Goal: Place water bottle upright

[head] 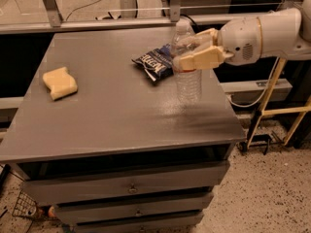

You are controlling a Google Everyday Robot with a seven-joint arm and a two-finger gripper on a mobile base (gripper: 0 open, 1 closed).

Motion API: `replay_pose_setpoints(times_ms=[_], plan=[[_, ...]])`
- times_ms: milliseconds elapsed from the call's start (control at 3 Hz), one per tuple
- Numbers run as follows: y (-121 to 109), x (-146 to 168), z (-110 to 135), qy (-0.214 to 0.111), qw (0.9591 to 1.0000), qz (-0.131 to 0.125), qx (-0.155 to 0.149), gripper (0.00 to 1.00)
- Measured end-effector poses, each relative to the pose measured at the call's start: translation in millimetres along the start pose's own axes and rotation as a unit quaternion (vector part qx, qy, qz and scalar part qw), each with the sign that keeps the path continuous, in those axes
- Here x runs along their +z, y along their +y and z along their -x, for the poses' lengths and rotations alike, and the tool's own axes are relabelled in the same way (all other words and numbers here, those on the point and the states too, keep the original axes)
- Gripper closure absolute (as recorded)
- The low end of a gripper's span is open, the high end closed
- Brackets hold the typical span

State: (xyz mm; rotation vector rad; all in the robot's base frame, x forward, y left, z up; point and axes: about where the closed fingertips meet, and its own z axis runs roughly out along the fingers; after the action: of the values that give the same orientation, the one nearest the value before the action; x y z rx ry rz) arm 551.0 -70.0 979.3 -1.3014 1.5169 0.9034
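One thing is in my pincer (188, 50): the bottle (188, 84), clamped at its shoulder between my two fingers (201, 59), cap above my grip and ribbed body hanging straight down from it; it looks upright, or very nearly so. Its base sits at the table (121, 115) directly below me, though I cannot tell whether it rests there or hovers just above. I judge that the tipping-up is done and that I am at the setting-down step, with only the release left.

The next move calls for a gentle touch: lower until the base bears flat; spread the fingers evenly so neither one drags the shoulder sideways; draw back along my own wrist line, not across the bottle. A light, tall, clear bottle like this probably topples at a small nudge.

Just past my fingertips lies the bag (154, 63), dark blue, close beside the bottle; I cannot tell whether they touch, and it could catch the base if I drift that way. Far beyond the bag, well apart from me, sits the sponge (59, 82); it is no hindrance. Under my wrist the table's side edge runs near the bottle, so there is little room to spare on that side.
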Motion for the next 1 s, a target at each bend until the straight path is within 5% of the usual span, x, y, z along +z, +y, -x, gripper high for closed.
replay_pose_setpoints(times_ms=[667, 1000], plan=[[6.1, 2.0, -5.8, -0.080, 0.9966, -0.012, -0.011, 1.00], [8.0, 8.8, -14.2, -0.078, 0.9967, -0.022, -0.013, 1.00]])
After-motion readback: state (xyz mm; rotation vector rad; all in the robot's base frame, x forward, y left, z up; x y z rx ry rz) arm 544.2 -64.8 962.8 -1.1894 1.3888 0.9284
